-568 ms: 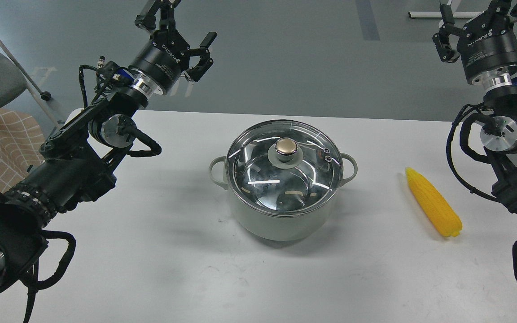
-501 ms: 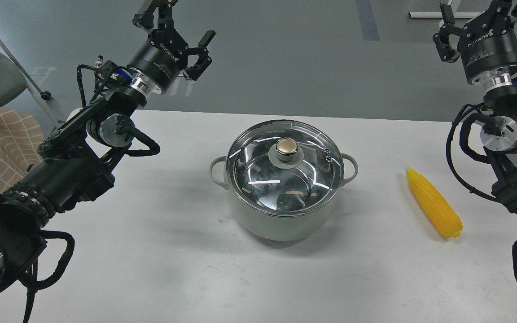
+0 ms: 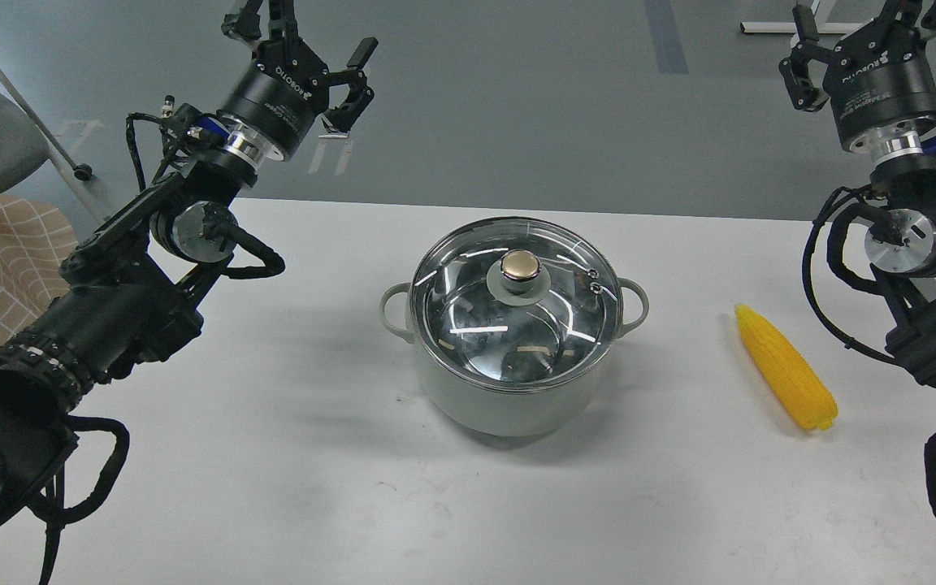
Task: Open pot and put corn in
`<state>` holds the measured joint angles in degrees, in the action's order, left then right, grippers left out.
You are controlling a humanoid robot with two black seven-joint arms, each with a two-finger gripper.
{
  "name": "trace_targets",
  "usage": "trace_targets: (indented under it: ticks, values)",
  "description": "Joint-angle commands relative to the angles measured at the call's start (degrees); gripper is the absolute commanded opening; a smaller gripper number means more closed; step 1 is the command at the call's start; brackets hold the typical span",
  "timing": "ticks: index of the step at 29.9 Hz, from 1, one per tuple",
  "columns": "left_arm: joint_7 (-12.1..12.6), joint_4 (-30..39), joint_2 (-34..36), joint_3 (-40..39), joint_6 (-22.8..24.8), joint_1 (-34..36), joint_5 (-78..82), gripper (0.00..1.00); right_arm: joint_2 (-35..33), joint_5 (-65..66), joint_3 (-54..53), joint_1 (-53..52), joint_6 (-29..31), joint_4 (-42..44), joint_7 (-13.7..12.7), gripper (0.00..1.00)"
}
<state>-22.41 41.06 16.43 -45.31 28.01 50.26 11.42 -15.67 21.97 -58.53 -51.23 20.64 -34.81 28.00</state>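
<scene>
**Lid on, corn waiting: the job has yet to begin**

The pot [image 3: 513,357] sits mid-table with its glass lid [image 3: 517,296] in place, gold knob [image 3: 521,266] at the centre. The corn [image 3: 785,378] lies on the table [image 3: 273,455] to the pot's right, well apart from it, tapered tip pointing far. Both arms are raised above the far edge of the table, empty. The left gripper [image 3: 301,36] hangs far left of the pot with its fingers spread. The right gripper [image 3: 870,28] is high at far right, partly cut off by the frame edge; what shows of its fingers also looks parted.

By all appearances the opening step has not started: nothing has been touched. The next move would call for one gripper to come down squarely over the knob, close on it and lift the lid straight up, clear of the rim.

The pot is round, pale grey-green, with a bright steel interior visible through the glass and a small loop handle on each side. The corn is bright yellow and bumpy.
</scene>
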Motion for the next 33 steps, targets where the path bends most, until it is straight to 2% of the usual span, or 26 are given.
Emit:
trace_targets:
  ticks: [1, 33]
  values:
    - [0.0, 0.2, 0.6, 0.0, 0.0, 0.0, 0.0, 0.98, 0.0, 0.0, 0.0, 0.0, 0.0, -0.1, 0.0, 1.0]
    - [-0.3, 1.4, 0.7, 0.0, 0.0, -0.5, -0.1, 0.98, 0.2, 0.0, 0.2, 1.4, -0.2, -0.9, 0.0, 1.0]
